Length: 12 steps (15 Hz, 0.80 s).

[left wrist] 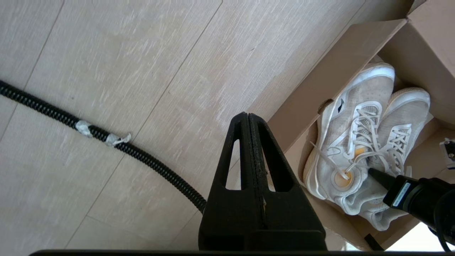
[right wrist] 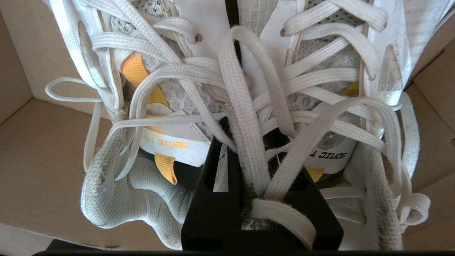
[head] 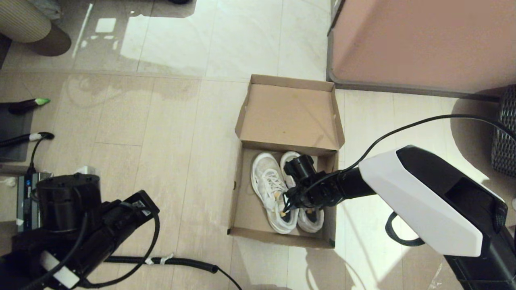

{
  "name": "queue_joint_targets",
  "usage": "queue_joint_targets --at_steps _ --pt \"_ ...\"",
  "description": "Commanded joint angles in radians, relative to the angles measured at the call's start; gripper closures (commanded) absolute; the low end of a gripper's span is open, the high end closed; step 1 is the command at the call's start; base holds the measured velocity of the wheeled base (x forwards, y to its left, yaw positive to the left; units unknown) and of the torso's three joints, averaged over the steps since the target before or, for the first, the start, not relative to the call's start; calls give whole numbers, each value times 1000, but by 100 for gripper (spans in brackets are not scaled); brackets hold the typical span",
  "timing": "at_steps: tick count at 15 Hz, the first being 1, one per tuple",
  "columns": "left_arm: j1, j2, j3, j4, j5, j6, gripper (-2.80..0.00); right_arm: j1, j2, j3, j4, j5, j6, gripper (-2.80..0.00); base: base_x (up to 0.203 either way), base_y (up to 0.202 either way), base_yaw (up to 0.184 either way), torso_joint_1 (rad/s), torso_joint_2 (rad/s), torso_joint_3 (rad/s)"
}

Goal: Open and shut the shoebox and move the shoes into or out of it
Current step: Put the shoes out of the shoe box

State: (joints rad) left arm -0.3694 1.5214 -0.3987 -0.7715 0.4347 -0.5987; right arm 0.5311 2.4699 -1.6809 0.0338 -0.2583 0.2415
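Observation:
The brown cardboard shoebox (head: 245, 201) stands open on the floor, its lid (head: 288, 117) folded back away from me. The two white shoes (head: 269, 181) lie side by side inside it, toes toward the lid. My right gripper (head: 287, 207) reaches down between their heels. In the right wrist view this gripper (right wrist: 245, 138) is shut on the inner collars of both shoes (right wrist: 167, 106), with white laces draped over its fingers. My left gripper (left wrist: 248, 115) is shut and empty, parked over the floor left of the box (left wrist: 302, 117).
A pinkish-brown cabinet (head: 423, 40) with a grey edge stands behind the box to the right. A black corrugated hose (head: 181, 262) runs along the floor near the left arm. A woven basket (head: 506, 133) is at the far right, and a power strip (head: 24, 193) lies at the left.

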Motion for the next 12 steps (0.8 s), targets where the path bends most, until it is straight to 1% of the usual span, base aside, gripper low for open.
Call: queue_joint_targets --at_steps 1,3,7,10,12 --pt "0 -6 3 -5 3 -3 0 7 -68 32 36 -1 3 0 0 0 0 0 0 0" --pt "0 -2 -4 -6 3 -3 0 11 -160 97 89 0 8 0 0 0 0 0 0 0" --pt "0 -2 -11 -12 1 -3 0 36 -349 314 122 6 8 0 0 0 0 0 0 0" --pt "0 -15 -11 -12 3 -2 0 70 -459 401 125 8 7 0 0 0 0 0 0 0" --pt "0 -28 -9 -11 3 -1 0 94 -521 434 132 8 6 0 0 0 0 0 0 0"
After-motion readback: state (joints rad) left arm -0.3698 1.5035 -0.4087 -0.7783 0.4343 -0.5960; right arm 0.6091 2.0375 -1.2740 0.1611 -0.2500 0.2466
